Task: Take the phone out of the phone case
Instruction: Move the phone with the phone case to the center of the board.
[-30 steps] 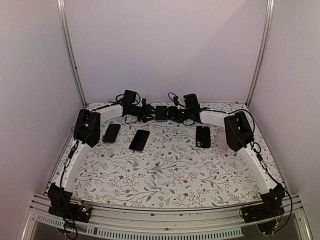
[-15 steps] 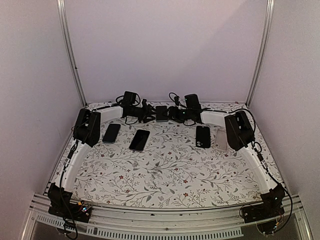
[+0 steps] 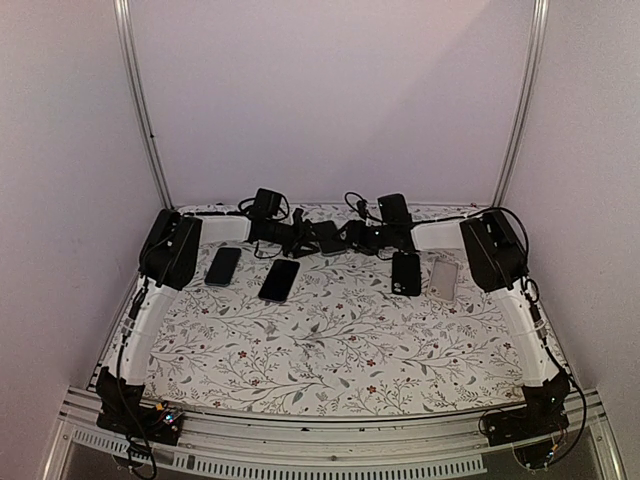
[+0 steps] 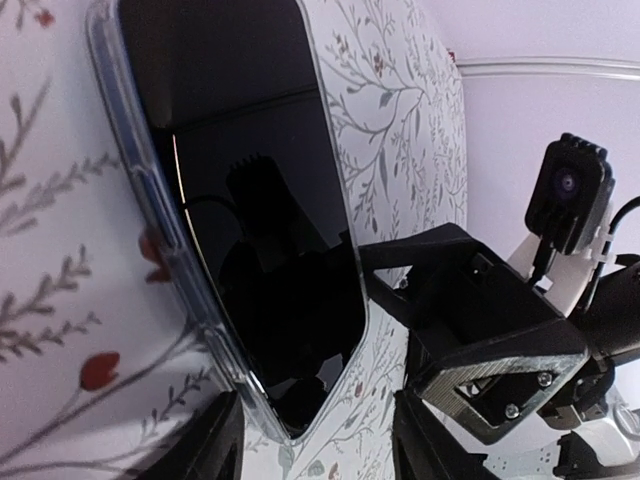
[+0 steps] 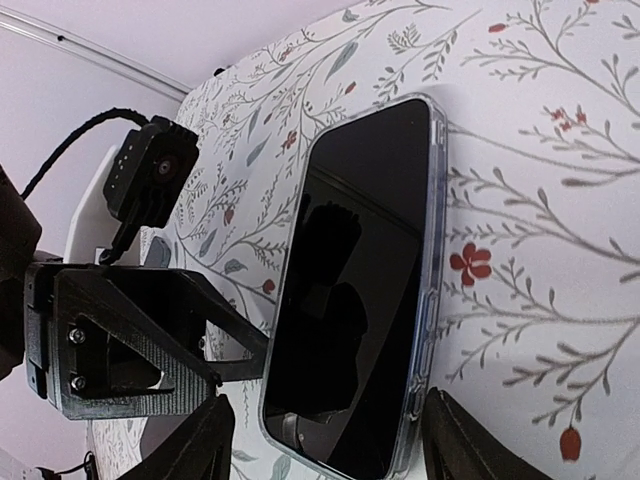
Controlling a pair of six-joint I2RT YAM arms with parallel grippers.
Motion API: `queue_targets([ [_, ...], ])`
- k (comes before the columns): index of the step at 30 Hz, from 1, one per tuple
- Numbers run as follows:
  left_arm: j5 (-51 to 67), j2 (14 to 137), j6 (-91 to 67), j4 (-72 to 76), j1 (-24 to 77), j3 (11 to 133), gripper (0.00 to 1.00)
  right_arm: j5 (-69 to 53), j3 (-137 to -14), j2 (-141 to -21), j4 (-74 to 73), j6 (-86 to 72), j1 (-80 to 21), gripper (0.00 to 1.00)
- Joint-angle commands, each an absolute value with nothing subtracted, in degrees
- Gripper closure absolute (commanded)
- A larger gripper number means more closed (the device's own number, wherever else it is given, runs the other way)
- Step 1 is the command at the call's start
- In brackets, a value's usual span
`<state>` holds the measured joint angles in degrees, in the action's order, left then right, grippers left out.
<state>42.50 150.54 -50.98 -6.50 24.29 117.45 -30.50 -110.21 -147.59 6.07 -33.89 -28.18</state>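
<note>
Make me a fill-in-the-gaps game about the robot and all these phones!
1. The phone between the left claw and the right claw wears a ___ case.
2. Away from the claws, ___ other phones lie on the tablecloth.
3. The empty case lies on the robot's ___ side.
Missing words: clear; three; right.

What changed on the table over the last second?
The right arm swung its elbow outward and back, moving clear of the clear case. The left arm elbow shifted back slightly. Both wrists and the cased phone between them came a little toward the near edge. The left gripper and right gripper are still at its long sides; no visible take or release. The loose phones stayed put.
</note>
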Motion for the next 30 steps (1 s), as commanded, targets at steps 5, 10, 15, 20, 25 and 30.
queue_targets([
  [5,42.4,140.6,-50.1,-2.5,29.3,104.0,0.49,-30.4,-93.6,-138.1,6.1,-36.9,-30.3,0.34],
  [10,41.7,134.8,-50.5,1.7,31.2,95.8,0.49,-28.6,-84.0,-131.3,7.7,-37.9,-31.8,0.35],
  [15,39.3,129.6,-50.0,2.5,32.8,88.7,0.49,-25.0,-76.9,-124.5,7.4,-38.5,-33.5,0.35],
  [20,36.3,125.4,-49.4,3.4,32.9,82.4,0.49,-18.2,-76.4,-121.2,0.7,-35.9,-34.5,0.34],
  [25,33.2,122.4,-47.1,2.2,32.5,78.5,0.47,-12.0,-80.7,-122.7,-8.2,-32.2,-34.8,0.31],
  [30,31.2,118.8,-45.9,3.1,31.1,73.5,0.46,-6.8,-84.9,-124.3,-12.4,-29.1,-36.3,0.21],
])
